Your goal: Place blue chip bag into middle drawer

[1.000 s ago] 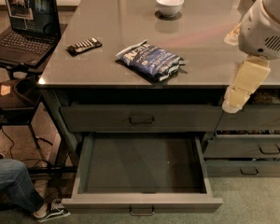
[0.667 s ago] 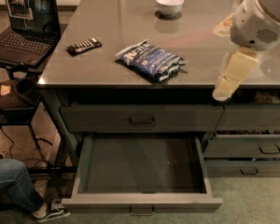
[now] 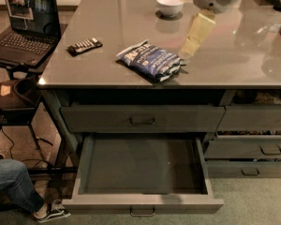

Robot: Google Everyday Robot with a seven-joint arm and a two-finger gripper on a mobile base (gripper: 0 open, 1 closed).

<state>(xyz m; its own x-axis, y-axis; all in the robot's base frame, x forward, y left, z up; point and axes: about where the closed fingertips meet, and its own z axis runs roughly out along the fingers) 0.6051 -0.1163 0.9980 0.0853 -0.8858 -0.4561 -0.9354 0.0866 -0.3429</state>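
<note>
Camera view. Gripper (image 3: 186,49), pale and angled downward, hangs over the counter (image 3: 234,55) with its tip still well above the blue chip bag (image 3: 150,61). It is open, and it grasps nothing. A second ago it hung lower, off the counter's edge on the side away from the bag. It has since risen and swung inward across the surface, which closes part of the gap to the bag.

The bag lies flat and crinkled well below the gripper's tip, on the side toward the black remote (image 3: 85,45), and it appears untouched. The remote lies well beyond the bag from the gripper. A white bowl (image 3: 169,4) stands behind the gripper, farther back on the counter.

Below and in front of the gripper, the middle drawer (image 3: 178,204) is pulled fully out with its dark inside bare. The drawer above it (image 3: 140,118) is shut. A laptop (image 3: 25,27) on a side stand and a seated person's leg (image 3: 14,184) lie far off beyond the remote.

Judgement: the approach is still under way. The grasp, lift and carry down to the open drawer all remain to be done.
</note>
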